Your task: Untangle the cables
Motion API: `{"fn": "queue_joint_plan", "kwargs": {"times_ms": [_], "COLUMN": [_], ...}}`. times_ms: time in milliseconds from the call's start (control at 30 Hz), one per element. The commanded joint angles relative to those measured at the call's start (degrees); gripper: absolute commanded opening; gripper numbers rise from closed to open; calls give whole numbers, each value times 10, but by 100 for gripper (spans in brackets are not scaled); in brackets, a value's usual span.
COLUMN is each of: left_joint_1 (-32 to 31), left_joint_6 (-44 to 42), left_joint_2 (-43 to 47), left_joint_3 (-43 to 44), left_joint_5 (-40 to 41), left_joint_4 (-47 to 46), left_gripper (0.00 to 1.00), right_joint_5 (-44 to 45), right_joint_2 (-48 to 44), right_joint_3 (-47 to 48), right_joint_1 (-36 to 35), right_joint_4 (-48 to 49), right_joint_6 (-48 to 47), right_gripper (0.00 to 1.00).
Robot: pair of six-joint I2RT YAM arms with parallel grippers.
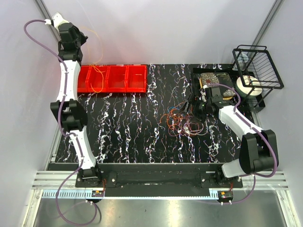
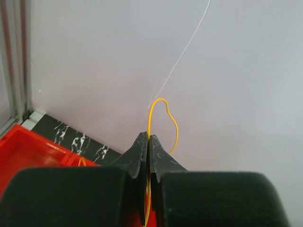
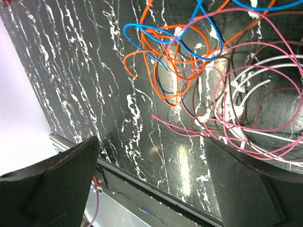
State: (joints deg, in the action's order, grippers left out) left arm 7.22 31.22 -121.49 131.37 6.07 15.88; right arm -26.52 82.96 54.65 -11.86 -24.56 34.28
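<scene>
- Black tabletop (image 1: 142,137), veined in white like marble, is closed in by pale grey walls, with a metal rail along the near edge.
- 1 red plastic bin (image 1: 112,78), glossy and split into compartments, sits at the far left of the surface. 1 black wire basket (image 1: 258,66) stands at the far right, with a white roll (image 1: 248,86) just beside it.
- The tangle of cables (image 1: 182,122) lies on the tabletop right of centre. It is a heap of thin, springy loops in orange, blue, pink, brown and white, crossing over one another.
- My left arm is stretched up tall in the far left corner, above the bin. The 2 fingers of my left gripper (image 2: 148,142) are pinched tight on the yellow cable (image 2: 163,113). That cable arcs in a narrow loop above the tips and trails down toward the bin.
- My right arm is bent low over the table, wrist tipped downward. My right gripper (image 3: 152,139) has its fingers spread wide and grasps nothing. It hovers over the tangle, where the pink loops pass behind 1 finger.
</scene>
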Motion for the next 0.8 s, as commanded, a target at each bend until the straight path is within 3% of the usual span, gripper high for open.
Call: {"fn": "queue_joint_plan", "kwargs": {"times_ms": [0,467,767], "left_joint_1": [-4,-6,-1], "left_joint_6": [20,6,5], "left_joint_2": [-17,-50,34], "left_joint_3": [47,107,-79], "left_joint_5": [-16,1,2], "left_joint_4": [-79,-116,-152], "left_gripper": [0,0,0], "right_joint_5": [13,18,16], "right_joint_2": [1,12,18], "right_joint_3": [3,-2,-2], "right_joint_1": [-5,-5,-5], "right_joint_4": [-12,-23,-23], "right_joint_6": [-14,-22,-23], "right_gripper": [98,98,98]}}
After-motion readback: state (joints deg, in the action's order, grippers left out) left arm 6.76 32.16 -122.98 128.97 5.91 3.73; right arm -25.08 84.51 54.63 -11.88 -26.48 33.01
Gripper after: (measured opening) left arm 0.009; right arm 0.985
